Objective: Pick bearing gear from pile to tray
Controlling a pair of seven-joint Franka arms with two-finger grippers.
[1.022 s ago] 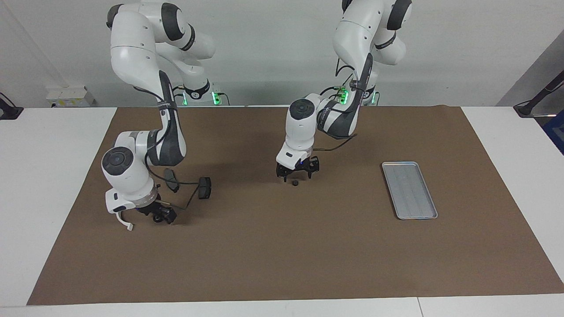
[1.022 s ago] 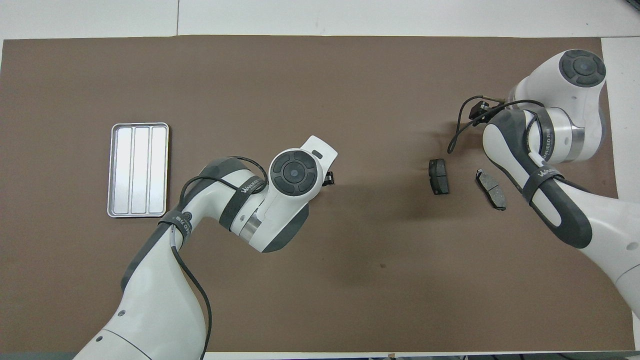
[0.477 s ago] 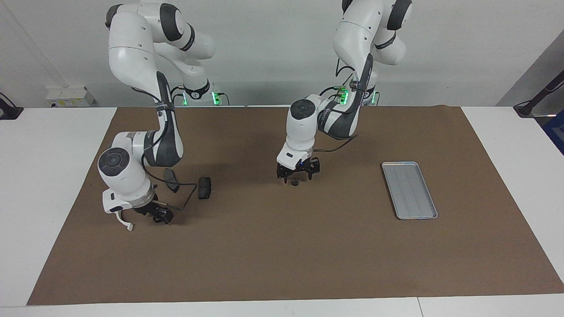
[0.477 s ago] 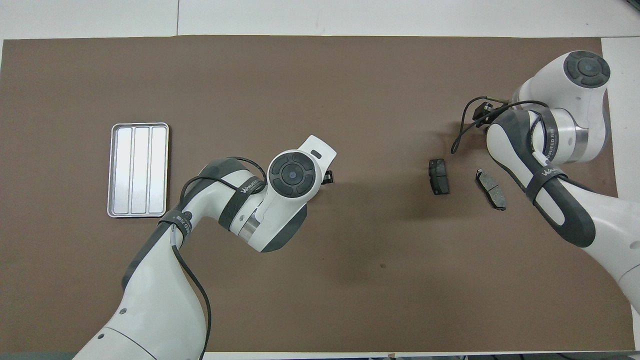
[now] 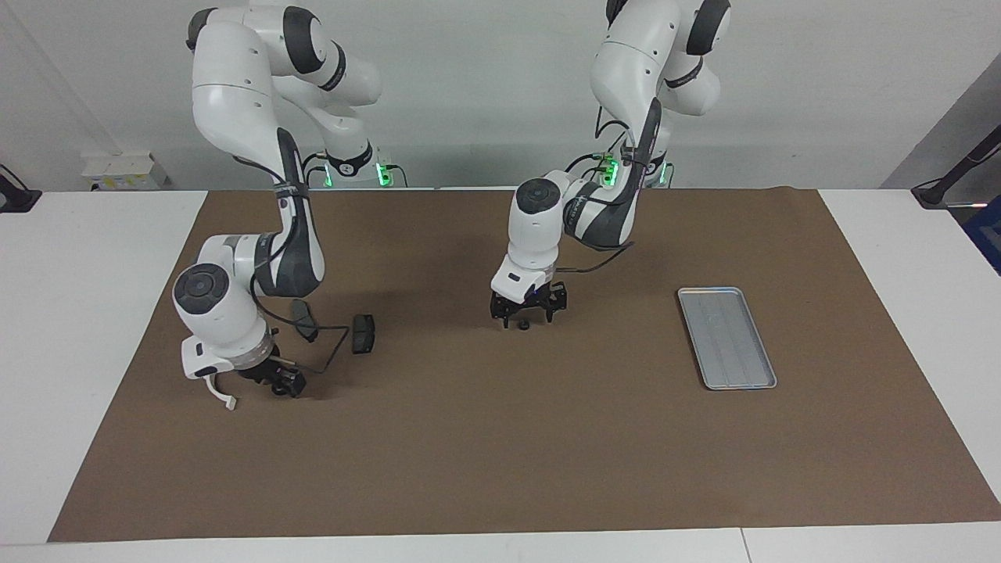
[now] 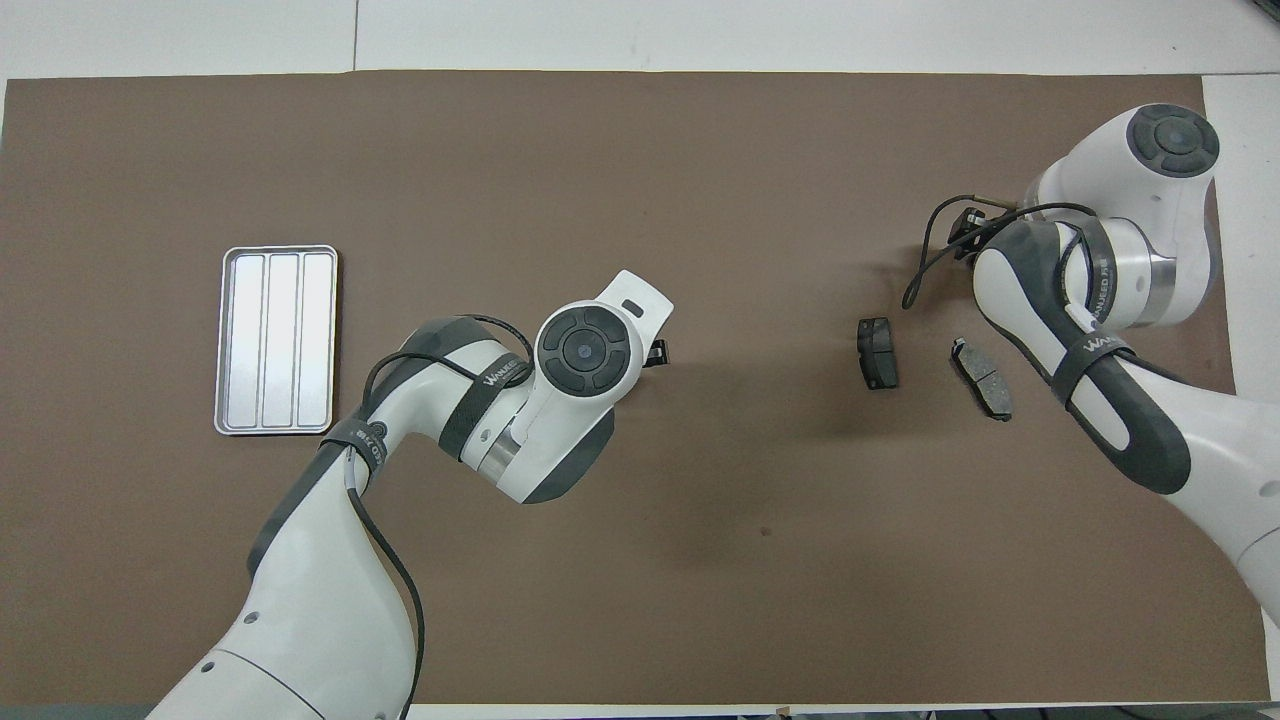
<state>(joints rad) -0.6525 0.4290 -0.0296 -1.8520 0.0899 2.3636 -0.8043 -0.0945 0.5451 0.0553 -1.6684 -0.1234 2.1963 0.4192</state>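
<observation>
Bearing gear [image 5: 523, 323]: small black round piece on the brown mat [image 5: 500, 438], mid-surface, right under the left gripper [image 5: 522, 311], between its fingers and not visibly lifted.
Left gripper: low over the mat, pointing straight down; fingers spread wide on either side of the gear, not closed on it.
Right gripper [image 5: 281, 385]: down near the mat at the right arm's end of the surface; I cannot tell how its fingers stand.
White bracket [image 5: 219, 393]: curved piece just beside the right gripper's fingers; whether it touches them I cannot tell.
Brake pads: two dark grey pads [image 5: 362, 333] [image 5: 304, 319] on the mat near the right gripper's fingers, apart from each other.
Tray [image 5: 726, 337]: silver, ridged, toward the left arm's end, well apart from the left gripper's fingers.
</observation>
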